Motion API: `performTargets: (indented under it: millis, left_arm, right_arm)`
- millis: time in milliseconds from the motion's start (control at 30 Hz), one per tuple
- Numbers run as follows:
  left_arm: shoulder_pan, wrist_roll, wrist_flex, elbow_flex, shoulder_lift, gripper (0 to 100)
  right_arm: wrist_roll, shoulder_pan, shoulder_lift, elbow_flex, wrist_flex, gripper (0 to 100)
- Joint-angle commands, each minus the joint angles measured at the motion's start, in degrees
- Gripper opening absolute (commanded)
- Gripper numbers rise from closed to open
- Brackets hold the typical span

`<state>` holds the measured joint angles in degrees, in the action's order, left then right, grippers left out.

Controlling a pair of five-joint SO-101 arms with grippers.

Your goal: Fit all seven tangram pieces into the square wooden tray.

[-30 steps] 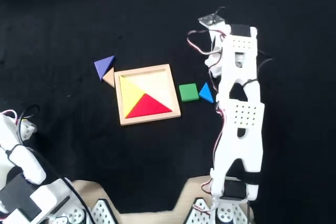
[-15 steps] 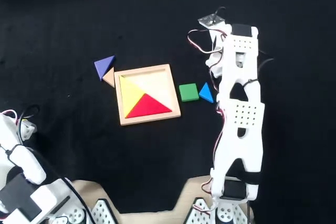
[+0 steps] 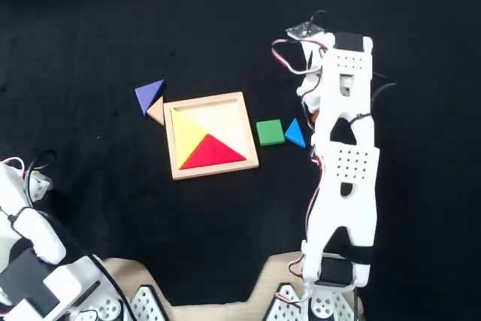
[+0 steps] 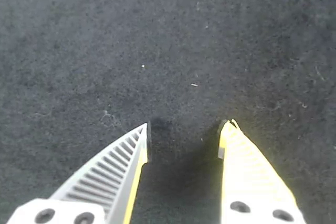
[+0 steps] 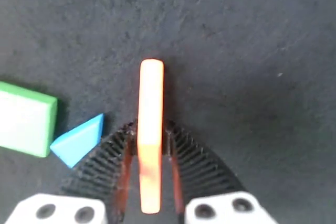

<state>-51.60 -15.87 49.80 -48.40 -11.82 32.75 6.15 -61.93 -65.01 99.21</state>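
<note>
The square wooden tray (image 3: 229, 122) lies mid-table with a yellow triangle (image 3: 188, 134) and a red triangle (image 3: 214, 153) inside it. A tan triangle touches its back left corner, with a purple triangle (image 3: 150, 94) just beyond it. Just right of the tray sit a green square (image 3: 270, 132) and a blue triangle (image 3: 294, 134). My right gripper (image 5: 150, 129) is shut on an orange piece (image 5: 151, 103), held on edge above the cloth beside the blue triangle (image 5: 79, 139) and green square (image 5: 23, 119). My left gripper (image 4: 184, 129) stands open over bare black cloth.
The right arm (image 3: 342, 155) stretches up the table's right side, just right of the blue triangle. The left arm's base (image 3: 30, 246) sits at the near left corner. Black cloth (image 3: 90, 35) covers the table.
The right arm has shifted very slightly to the right, with the orange piece in its gripper. The pieces on the table and the left arm have not moved.
</note>
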Motion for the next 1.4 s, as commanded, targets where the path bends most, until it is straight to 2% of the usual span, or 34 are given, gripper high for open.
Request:
performTargets:
  millis: [0,467,700,800,1067,1367]
  left_arm:
    - [0.5,0.6,0.4,0.6,-0.3,23]
    - [0.7,0.6,0.4,0.6,-0.3,23]
    - [0.7,0.6,0.4,0.6,-0.3,23]
    - [0.7,0.6,0.4,0.7,-0.3,23]
    - [0.8,0.6,0.4,0.9,-0.3,23]
    - [0.8,0.6,0.4,0.9,-0.3,23]
  right_arm:
    - [-0.5,0.2,4.7,-6.5,2.1,1.1]
    - [-19.5,-15.6,42.6,30.2,-0.2,1.1]
    - [-33.9,-21.5,40.0,44.4,-10.9,1.1]
    - [-37.2,-23.8,38.2,47.9,-15.5,1.1]
    - [-42.9,-29.6,34.9,50.1,-21.2,1.1]
    - [-42.6,-31.2,29.1,48.8,-22.4,1.1]
